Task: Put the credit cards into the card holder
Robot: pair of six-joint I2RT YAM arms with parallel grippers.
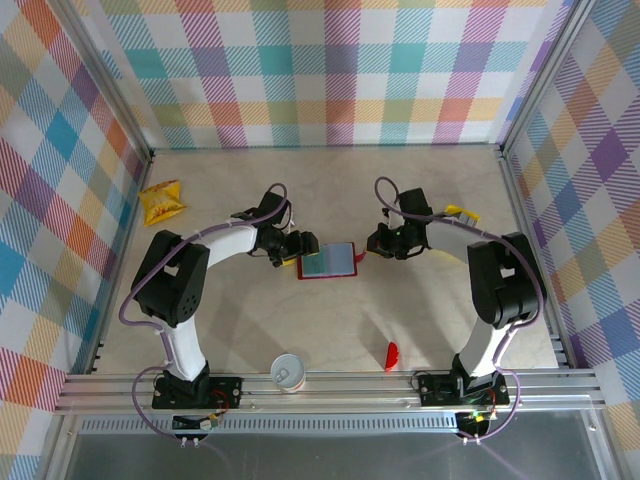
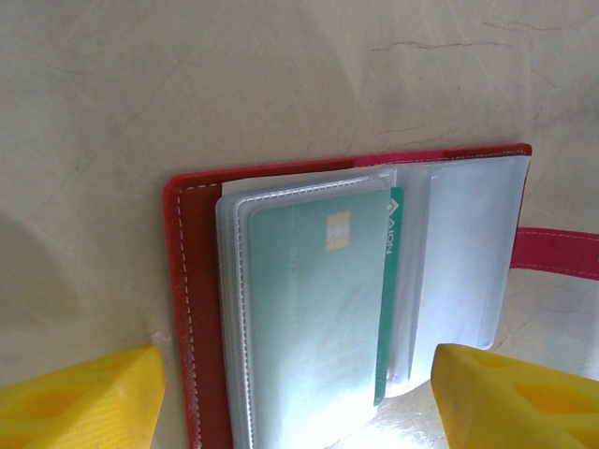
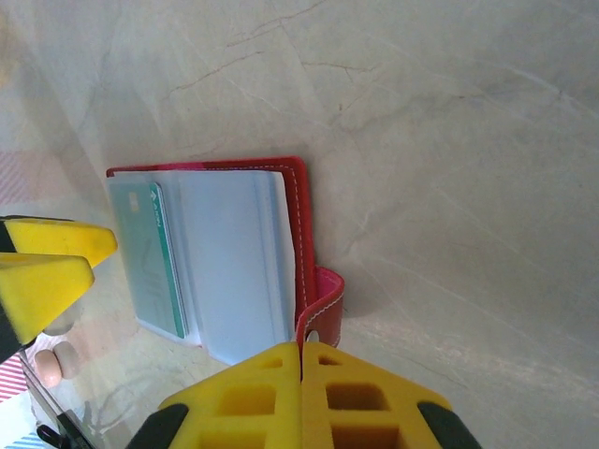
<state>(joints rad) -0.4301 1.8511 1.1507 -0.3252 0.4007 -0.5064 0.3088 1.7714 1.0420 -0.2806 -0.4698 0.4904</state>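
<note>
Card holder (image 1: 328, 262): lies open and flat near the middle of the table (image 1: 330, 190), dark-red cover down and clear sleeves up.
Teal card (image 2: 318, 309): sits inside one sleeve, chip side up.
Clasp tab (image 3: 328, 304): sticks out from the holder's 3 o'clock edge.
Left end effector (image 2: 299, 402): at the holder's 9 o'clock side, fingers (image 2: 84, 398) spread wide and one on each side of the sleeves. It grips nothing, and I cannot tell whether it touches them.
Right end effector (image 3: 301, 393): at the holder's 3 o'clock side, fingers pressed together on the tab.
Yellow cards (image 1: 462, 212): at 2 o'clock on the table, partly hidden behind the right arm.
Snack packet (image 1: 162, 202): at 10 o'clock, well apart from the holder.
Paper cup (image 1: 288, 372): at 6 o'clock by the near edge.
Red curved piece (image 1: 392, 355): at 5 o'clock.
</note>
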